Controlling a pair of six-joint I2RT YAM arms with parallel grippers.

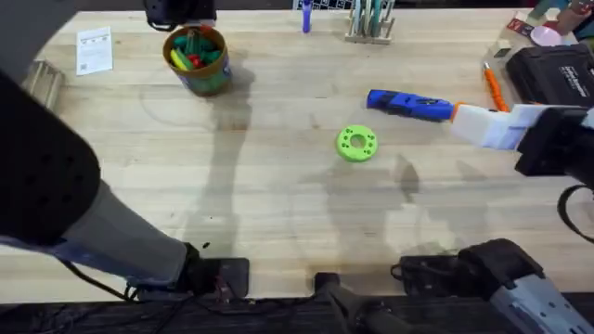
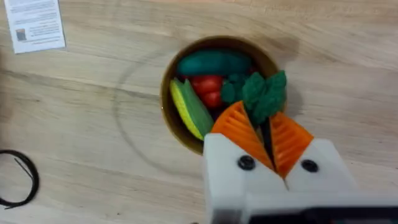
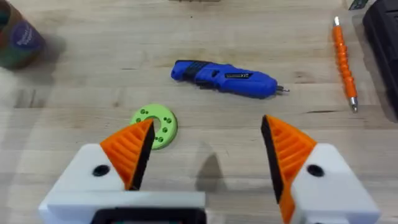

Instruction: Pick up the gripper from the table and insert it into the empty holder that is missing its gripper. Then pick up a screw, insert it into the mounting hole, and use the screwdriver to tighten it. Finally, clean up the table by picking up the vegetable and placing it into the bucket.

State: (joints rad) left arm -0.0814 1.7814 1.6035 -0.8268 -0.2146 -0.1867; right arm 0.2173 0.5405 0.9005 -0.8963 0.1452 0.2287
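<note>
Cleanup step, I judge: the table (image 1: 278, 186) carries the bucket (image 1: 196, 59) near its far left corner, and my left arm hangs right above it. The left gripper (image 2: 268, 138) has its orange pads pinched on the vegetable (image 2: 261, 93), leafy dark green, over the rim as far as I can tell. Next move calls for letting go so it drops in. The right gripper (image 3: 208, 152) hovers with jaws spread wide near the right edge. The screwdriver (image 1: 408, 104) lies idle beside the green disc (image 1: 356, 144).
</note>
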